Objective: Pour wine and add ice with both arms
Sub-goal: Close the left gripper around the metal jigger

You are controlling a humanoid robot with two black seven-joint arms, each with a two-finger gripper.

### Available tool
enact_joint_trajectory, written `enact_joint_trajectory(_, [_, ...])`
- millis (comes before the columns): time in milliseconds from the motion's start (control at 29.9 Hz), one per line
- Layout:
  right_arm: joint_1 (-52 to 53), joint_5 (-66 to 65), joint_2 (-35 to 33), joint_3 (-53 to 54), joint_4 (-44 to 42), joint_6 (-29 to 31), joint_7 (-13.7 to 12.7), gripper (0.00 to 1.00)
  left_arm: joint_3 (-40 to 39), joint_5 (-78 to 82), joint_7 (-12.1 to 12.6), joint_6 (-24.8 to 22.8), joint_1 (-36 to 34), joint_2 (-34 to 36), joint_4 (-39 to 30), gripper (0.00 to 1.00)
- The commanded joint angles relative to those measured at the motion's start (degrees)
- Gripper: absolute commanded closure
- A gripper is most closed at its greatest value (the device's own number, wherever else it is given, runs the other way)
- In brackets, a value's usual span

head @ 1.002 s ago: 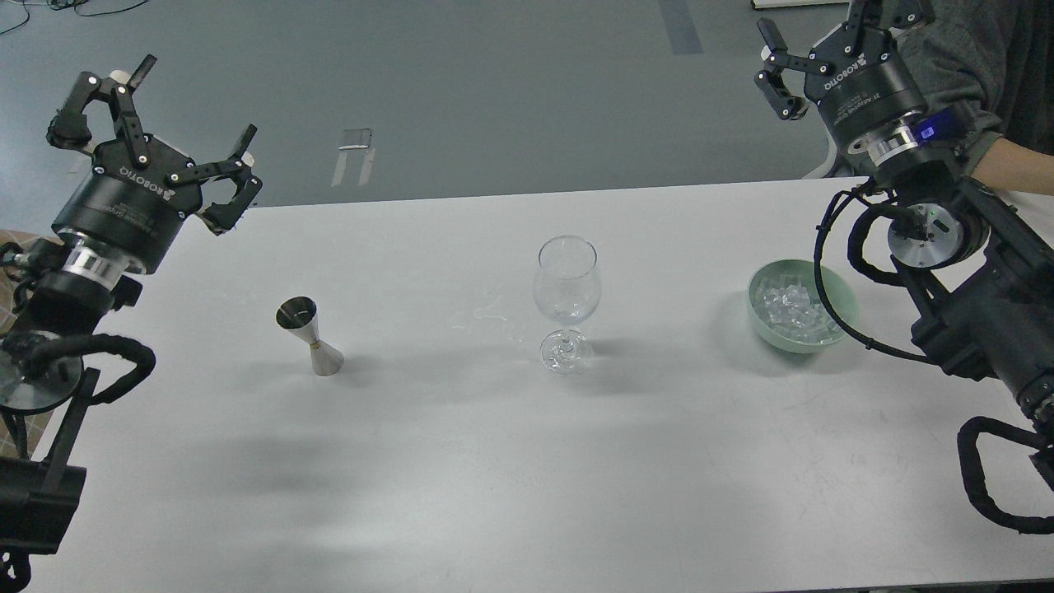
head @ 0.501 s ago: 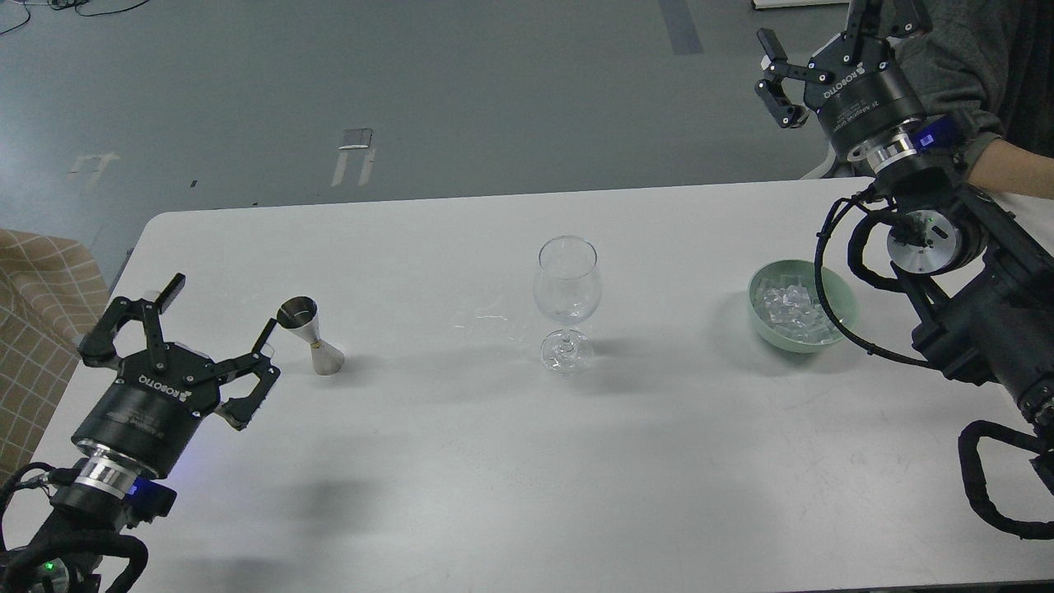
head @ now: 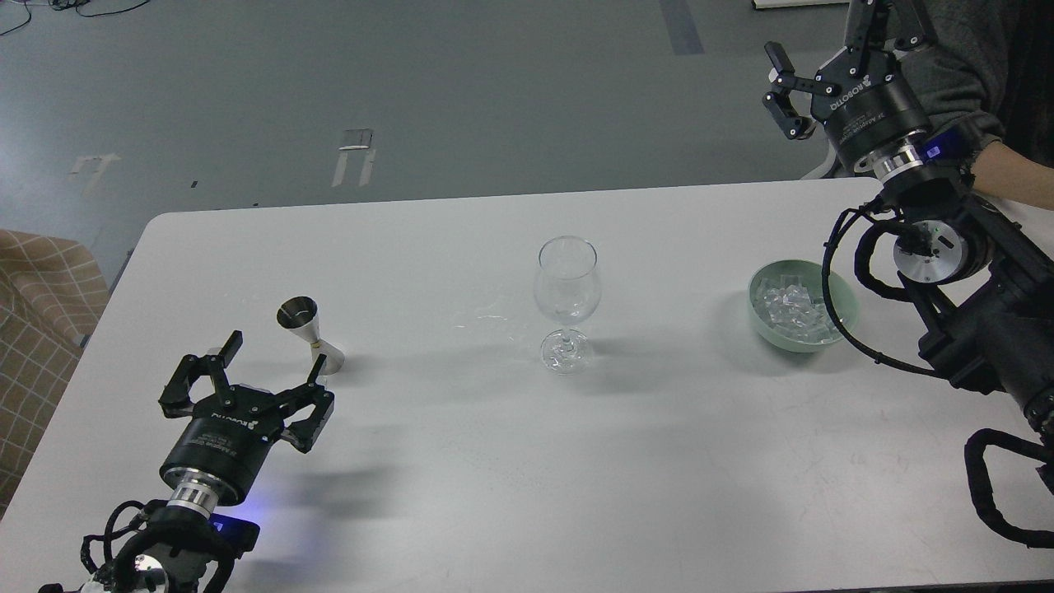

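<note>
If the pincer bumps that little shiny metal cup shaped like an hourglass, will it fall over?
Probably, yes. The small silver hourglass-shaped metal measuring cup has a narrow waist and stands tall for its base, so a sideways bump likely tips it. Its smooth polished metal may slip, and once down it would likely roll.

Even, cool overhead lighting; scene bright, sharply focused, no motion blur. White table (head: 510, 461) shows soft diffuse shadows toward the near side and right of the wine glass (head: 566, 301), jigger (head: 311, 336) and bowl (head: 803, 306). Small highlights on the glass bowl and foot. Blue LED glow spills on the table beside the left arm (head: 206, 486).
</note>
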Motion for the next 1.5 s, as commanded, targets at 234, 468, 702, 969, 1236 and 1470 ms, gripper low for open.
enact_joint_trajectory(234, [-0.11, 0.01, -0.04, 0.0, -0.05, -0.26, 0.0, 0.0, 0.0, 3.05, -2.1, 4.02, -4.63, -0.06, 5.74, 0.02])
enact_joint_trajectory(468, [-0.54, -0.08, 0.05, 0.0, -0.05, -0.61, -0.08, 0.0, 0.26, 4.54, -2.18, 4.11, -5.77, -0.06, 7.85, 0.02])
enact_joint_trajectory(702, [-0.63, -0.08, -0.04, 0.0, -0.14, -0.61, 0.0, 0.0, 0.7, 5.16, -2.01, 4.11, -7.09, -0.06, 9.43, 0.02])
enact_joint_trajectory(969, [-0.99, -0.08, 0.05, 0.0, -0.05, -0.79, 0.0, 0.0, 1.32, 5.16, -2.1, 4.11, -7.97, -0.06, 11.81, 0.02])
enact_joint_trajectory(1236, [-0.99, -0.26, 0.14, -0.09, -0.14, -0.97, -0.08, 0.0, 1.41, 5.16, -2.1, 4.02, -11.84, -0.06, 14.97, 0.02])
enact_joint_trajectory(1470, [-1.16, -0.35, 0.05, -0.18, -0.14, -1.05, -0.08, 0.0, 1.41, 5.16, -2.1, 3.67, -14.48, -0.06, 18.92, 0.02])
